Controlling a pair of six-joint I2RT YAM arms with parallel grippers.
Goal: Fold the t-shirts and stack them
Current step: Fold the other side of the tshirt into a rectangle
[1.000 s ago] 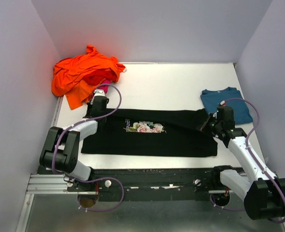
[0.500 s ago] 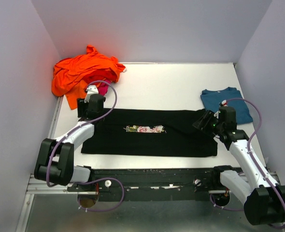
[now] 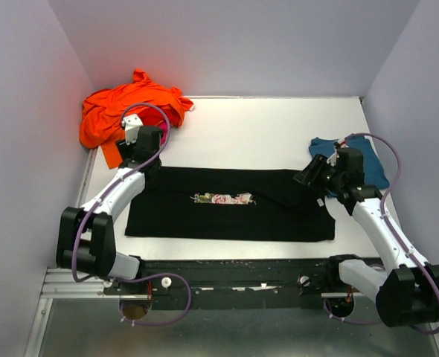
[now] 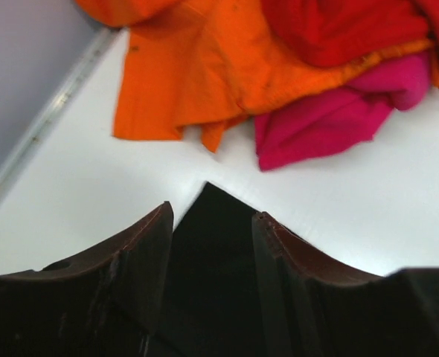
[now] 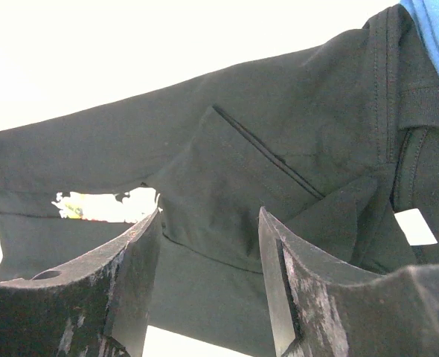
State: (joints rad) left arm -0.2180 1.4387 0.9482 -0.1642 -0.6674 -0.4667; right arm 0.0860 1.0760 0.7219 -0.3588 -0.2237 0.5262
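The black t-shirt (image 3: 227, 216) lies flat across the table as a long folded band, with only a thin strip of its white-and-pink print (image 3: 221, 198) showing. My left gripper (image 3: 135, 154) hovers open over the band's far left corner (image 4: 212, 282), holding nothing. The orange t-shirt (image 4: 204, 67) and the magenta-pink one (image 4: 331, 119) lie crumpled just beyond it. My right gripper (image 3: 309, 177) is open above the black shirt's right end (image 5: 279, 119), and its fingers are empty. The teal-blue t-shirt (image 3: 372, 167) lies folded at the right, partly under the right arm.
The orange heap (image 3: 130, 108) fills the back left corner against the grey wall. A white neck label (image 5: 415, 227) shows at the black shirt's right end. Walls close in the table on the left, back and right.
Both grippers went from shut to open, let go of the black shirt's far edge and drew up and back. The fold now covers most of the print.
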